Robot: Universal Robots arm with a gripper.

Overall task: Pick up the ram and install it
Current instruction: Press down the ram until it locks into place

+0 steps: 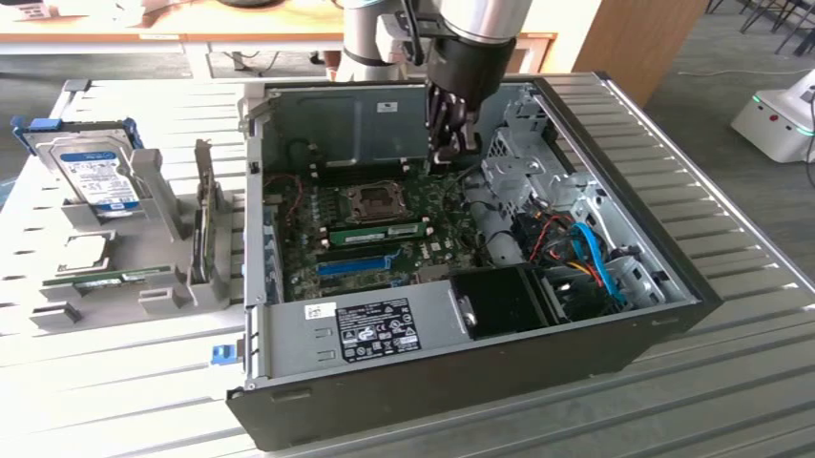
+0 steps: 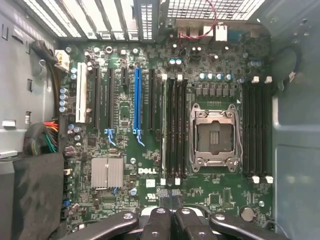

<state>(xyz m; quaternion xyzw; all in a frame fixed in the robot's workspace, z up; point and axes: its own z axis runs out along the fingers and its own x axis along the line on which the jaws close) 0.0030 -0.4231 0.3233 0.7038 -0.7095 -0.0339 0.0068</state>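
- Ribbed metal table (image 1: 726, 382) carries everything. A wooden desk (image 1: 255, 21) and a white machine (image 1: 780, 113) stand behind it.
- A black computer case (image 1: 612, 358) lies on its side with its open side facing up.
- Inside the case, a green motherboard (image 1: 427, 256) (image 2: 150, 165) covers the floor. A black box (image 1: 503, 298) sits at the near end, and a blue cable (image 1: 593, 253) with red and orange wires sits toward the exterior view's right.
- The ram (image 1: 382, 232) stands on edge in 1 of the long black slots on the motherboard. It runs parallel to the blue slot (image 1: 350, 264) (image 2: 137, 100) and lies between it and the processor socket (image 1: 380, 198) (image 2: 214, 135).
- From the wrist view the ram (image 2: 163, 125) shows as a thin pale edge, in the slot of its group farthest from the socket.
- The gripper (image 1: 446, 157) (image 2: 169, 200) hangs inside the case over the far end of the motherboard, near the back wall.
- Its tips sit just off one end of the ram's group of slots, clear of the ram.
- Its 2 fingers (image 2: 159, 220) are pressed together with nothing between them.
- A gray holder (image 1: 159, 181) stands on the table at the exterior view's left, beside the case.
- In the holder are a hard drive (image 1: 95, 172) with a blue label standing upright, a card (image 1: 201, 229) on edge, and a second green stick (image 1: 121, 279) lying flat in a low groove.
- A square silver heatsink (image 2: 107, 172) sits on the motherboard near a bundle of wires (image 2: 45, 141).
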